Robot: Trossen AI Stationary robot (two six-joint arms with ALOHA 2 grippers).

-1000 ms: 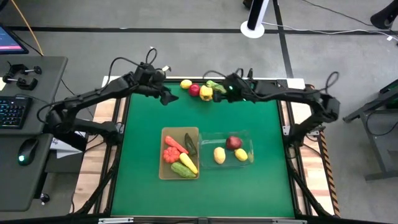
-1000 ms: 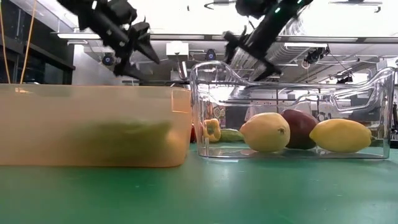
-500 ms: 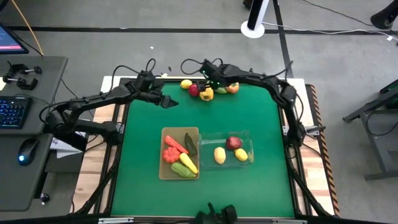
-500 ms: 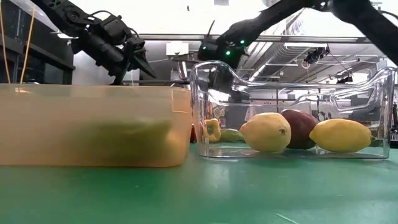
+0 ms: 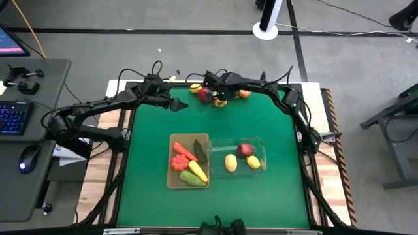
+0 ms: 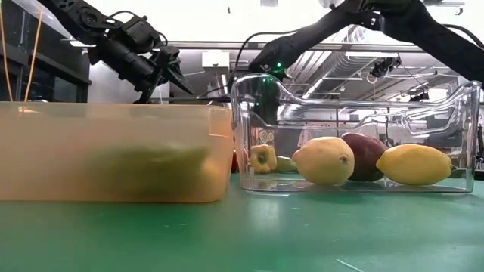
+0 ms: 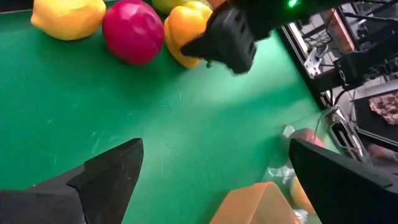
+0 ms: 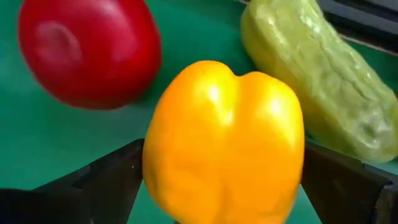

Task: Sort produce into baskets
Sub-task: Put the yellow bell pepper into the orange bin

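The right gripper (image 5: 217,98) sits low at the far edge of the green table (image 5: 261,196), its two dark fingers (image 8: 106,180) spread wide on either side of a yellow pepper (image 8: 224,146) without visibly pressing it; the pepper fills the gap between them. Just beside the pepper on one side lies a red apple (image 8: 87,53), and on the other a green cucumber (image 8: 317,87), both ahead of the fingertips and touching or nearly touching the pepper. Beyond the apple, farther from this gripper, rests a yellow lemon (image 5: 194,88), and on the gripper's other flank a small orange fruit (image 5: 244,93) lies near the table's far edge. The left gripper (image 5: 177,104) hovers above the mat a short way from that cluster, its fingers (image 7: 106,177) open and holding nothing; from its wrist view the lemon, apple and pepper lie in a row ahead of it, with the right gripper's dark body over the pepper. Well behind both grippers, toward the table's middle, the tan basket (image 5: 172,163) holds a carrot (image 5: 185,151), a tomato (image 5: 179,162), a dark cucumber (image 5: 200,151) and two more pieces, and touching its side the clear basket (image 5: 262,153) holds two lemons and a dark red apple (image 5: 245,149).
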